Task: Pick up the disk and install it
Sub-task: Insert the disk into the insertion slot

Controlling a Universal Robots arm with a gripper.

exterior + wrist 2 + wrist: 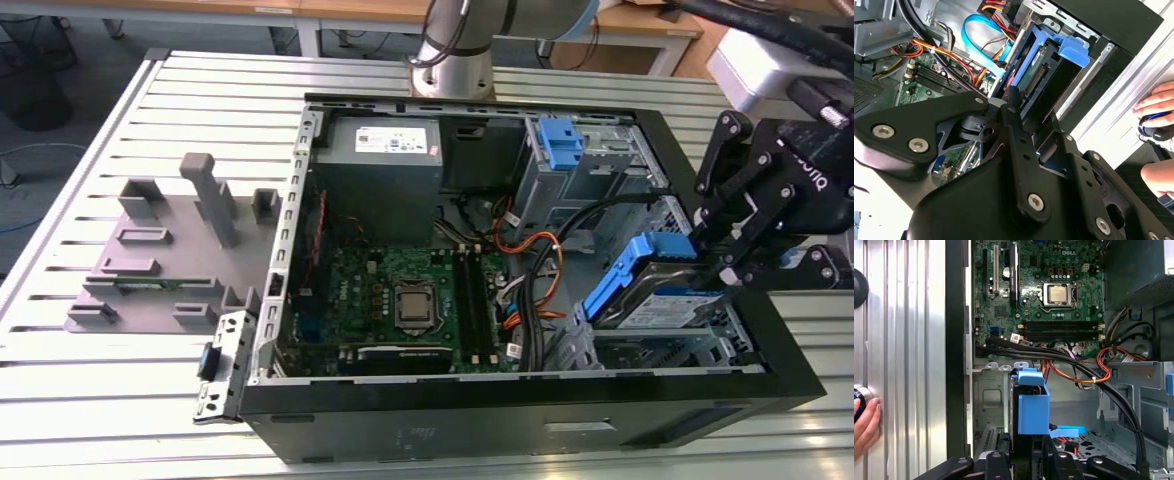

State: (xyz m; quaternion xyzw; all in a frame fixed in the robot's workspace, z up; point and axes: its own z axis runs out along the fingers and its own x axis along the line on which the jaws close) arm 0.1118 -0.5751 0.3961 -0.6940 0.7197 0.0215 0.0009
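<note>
The disk (663, 308) sat tilted at the mouth of the bay (988, 397) in the corner of the case (534, 425). Its label end was low over the metal cage and its blue bracket (1032, 407) end rode high. Not seated, by the look of it.

Here was the danger. The disk sat at an angle, so a push from there could have jammed the bracket against the bay wall, or cocked it on the rails instead of sliding it home.

Trouble number two was the cables (1069, 361). A black bundle and the orange leads ran just beside the bracket, between it and the motherboard (1054, 290). A low edge could have snagged one or pinched it under the disk.

And the grip looked to be out at one end only, so the disk could have pivoted or slipped if it met resistance.

The tool (721, 262) was pressed shut on the disk, fingers (996, 463) pinching its body at the end away from the bracket's long side. In the exterior view it stood above the disk and to that view's right, over the case's rim, and the disk hung down and away from it into the bay.

Further out, a hand (865, 426) rested on the counter (80, 400) just outside the case wall. It was near enough that a wide swing of the arm would have been a worry.
</note>
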